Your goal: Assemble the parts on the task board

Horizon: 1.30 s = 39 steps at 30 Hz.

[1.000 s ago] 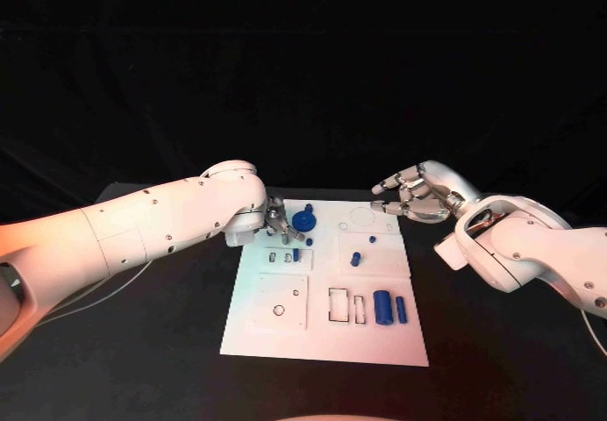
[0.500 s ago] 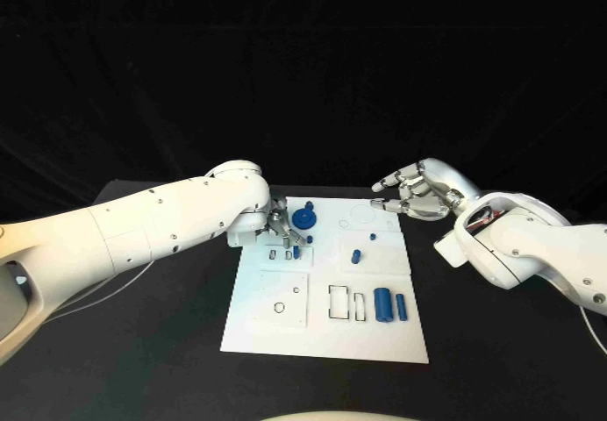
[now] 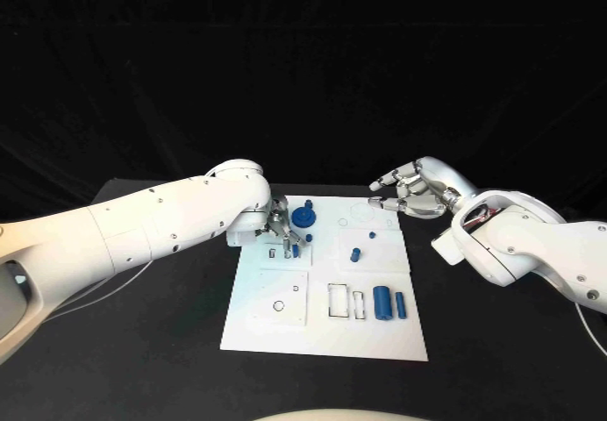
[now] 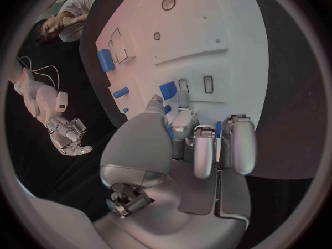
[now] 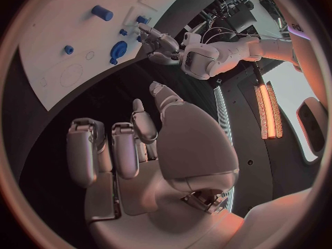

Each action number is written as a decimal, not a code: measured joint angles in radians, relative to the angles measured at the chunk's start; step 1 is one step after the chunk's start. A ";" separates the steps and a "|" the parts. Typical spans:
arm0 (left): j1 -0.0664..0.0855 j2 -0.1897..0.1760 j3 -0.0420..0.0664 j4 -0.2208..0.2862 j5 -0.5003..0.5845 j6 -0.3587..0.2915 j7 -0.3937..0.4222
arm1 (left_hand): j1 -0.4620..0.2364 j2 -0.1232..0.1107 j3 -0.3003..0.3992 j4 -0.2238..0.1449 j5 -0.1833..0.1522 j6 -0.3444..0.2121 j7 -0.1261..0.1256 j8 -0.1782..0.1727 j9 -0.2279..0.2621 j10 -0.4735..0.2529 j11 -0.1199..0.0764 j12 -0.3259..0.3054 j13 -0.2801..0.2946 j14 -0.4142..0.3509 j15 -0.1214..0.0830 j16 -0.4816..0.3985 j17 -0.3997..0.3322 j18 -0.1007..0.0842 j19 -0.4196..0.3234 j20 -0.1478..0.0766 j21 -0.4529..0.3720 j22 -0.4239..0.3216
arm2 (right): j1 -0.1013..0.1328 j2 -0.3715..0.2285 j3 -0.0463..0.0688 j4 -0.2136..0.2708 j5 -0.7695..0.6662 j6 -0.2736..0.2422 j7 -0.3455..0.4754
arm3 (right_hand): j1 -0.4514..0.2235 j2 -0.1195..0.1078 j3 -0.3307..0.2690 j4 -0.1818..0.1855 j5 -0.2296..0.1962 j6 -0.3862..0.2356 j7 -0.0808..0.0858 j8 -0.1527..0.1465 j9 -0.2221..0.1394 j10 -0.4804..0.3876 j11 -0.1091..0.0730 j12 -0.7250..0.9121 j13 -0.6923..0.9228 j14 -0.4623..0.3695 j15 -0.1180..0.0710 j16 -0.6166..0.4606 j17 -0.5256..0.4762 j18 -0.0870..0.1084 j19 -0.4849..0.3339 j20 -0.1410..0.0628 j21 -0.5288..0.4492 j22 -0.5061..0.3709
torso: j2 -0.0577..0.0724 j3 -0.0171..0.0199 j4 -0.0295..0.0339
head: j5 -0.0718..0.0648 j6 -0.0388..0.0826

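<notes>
The white task board (image 3: 367, 338) lies mid-table. My left hand (image 3: 280, 229) is low over its far left part, fingers curled close together (image 4: 195, 144). Its thumb tip reaches a small blue block (image 4: 168, 89) standing beside two narrow slots (image 4: 207, 84). Slivers of blue show between the fingers, and I cannot tell whether they grip a piece. A round blue knob (image 3: 303, 214) stands just beyond this hand. My right hand (image 3: 411, 195) hovers off the board's far right corner, fingers apart and holding nothing (image 5: 138, 149).
Near the board's front right lie a thick blue cylinder (image 3: 382, 307) and a thin one (image 3: 401, 305), beside rectangular cut-outs (image 3: 339, 302). A short blue peg (image 3: 355, 256) and a tiny blue stud (image 3: 374, 237) sit mid-board. Black table surrounds the board.
My left hand has moved a little toward the slots and the blue block. The right hand has barely shifted.
</notes>
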 measured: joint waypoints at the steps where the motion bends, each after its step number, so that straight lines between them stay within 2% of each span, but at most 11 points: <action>1: 0.000 0.000 0.000 0.000 0.000 0.000 0.000 | 0.000 0.000 0.000 0.000 0.000 0.000 0.000 0.000 0.000 0.000 0.000 0.000 0.000 0.000 0.000 0.000 0.000 0.000 0.000 0.000 0.000 0.000 | 0.000 0.001 0.000 0.000 -0.001 0.000 0.000 | 0.000 0.000 0.000 0.000 0.000 0.000 0.000 0.000 0.000 0.000 0.000 0.000 0.000 0.000 0.000 0.000 0.000 0.000 0.000 0.000 0.000 0.000 | 0.000 0.0000 -0.0001 | 0.000 0.000; 8: 0.000 0.000 0.000 0.004 0.000 0.001 -0.001 | 0.000 0.000 0.000 0.000 0.000 -0.004 -0.004 0.004 0.010 0.000 0.000 0.000 0.002 0.000 0.000 0.000 0.000 0.000 0.000 0.000 0.004 0.000 | -0.002 0.004 -0.001 -0.004 -0.005 0.000 0.000 | 0.000 0.000 0.000 0.000 0.000 0.000 0.000 0.000 0.000 0.000 0.000 0.000 0.000 0.000 0.000 0.000 0.000 0.000 0.000 0.000 0.000 0.000 | 0.001 0.0004 -0.0001 | 0.001 0.002; 13: 0.000 0.000 0.000 0.005 0.000 0.003 -0.001 | 0.012 0.012 0.001 -0.001 0.000 -0.012 -0.003 0.009 0.025 0.000 0.000 0.000 0.003 0.000 0.000 0.000 0.000 0.000 0.000 0.000 0.004 0.000 | -0.002 0.005 -0.001 -0.006 -0.008 0.001 0.000 | 0.000 0.000 0.000 0.000 0.000 0.000 0.000 0.000 0.000 0.000 0.000 0.000 0.000 0.000 0.000 0.000 0.000 0.000 0.000 0.000 0.000 0.000 | 0.001 0.0003 -0.0001 | 0.002 0.001; 23: 0.000 0.004 -0.001 0.004 0.001 0.010 -0.001 | 0.040 0.011 0.024 -0.004 0.000 -0.023 0.002 0.013 0.048 -0.007 0.000 0.000 -0.004 0.000 0.000 0.000 0.000 0.000 0.000 0.000 0.004 0.000 | -0.003 0.010 -0.002 -0.011 -0.012 0.004 -0.002 | 0.005 0.005 0.000 0.000 0.004 0.003 -0.003 0.000 0.001 0.004 -0.004 0.000 0.001 0.000 0.000 0.000 0.000 0.000 0.000 0.000 0.000 0.001 | 0.001 0.0007 -0.0002 | 0.000 0.004; 26: 0.000 0.005 -0.001 0.005 0.001 0.012 0.000 | 0.044 0.007 0.025 -0.002 0.000 -0.023 0.002 0.013 0.050 -0.007 0.000 -0.001 -0.004 0.000 0.000 0.000 0.000 0.000 0.000 0.000 0.004 0.000 | -0.004 0.010 -0.002 -0.011 -0.012 0.005 -0.002 | 0.005 0.005 0.000 0.000 0.004 0.003 -0.003 0.000 0.001 0.004 -0.004 0.000 0.001 0.000 0.000 0.000 0.000 0.000 0.000 0.000 0.000 0.001 | 0.001 0.0005 -0.0002 | 0.000 0.005; 39: 0.000 0.008 -0.001 0.004 0.001 0.017 0.000 | 0.063 0.016 0.045 -0.003 0.000 -0.027 -0.002 0.016 0.064 -0.007 0.000 -0.004 -0.005 0.000 0.000 0.000 0.001 0.000 0.000 0.000 0.004 0.000 | -0.004 0.012 -0.002 -0.012 -0.014 0.010 -0.005 | 0.005 0.005 0.000 0.000 0.003 0.003 -0.003 0.000 0.001 0.004 -0.004 0.000 0.001 0.000 0.000 0.000 0.000 0.000 0.000 0.000 0.000 0.001 | 0.001 0.0004 -0.0001 | 0.002 0.001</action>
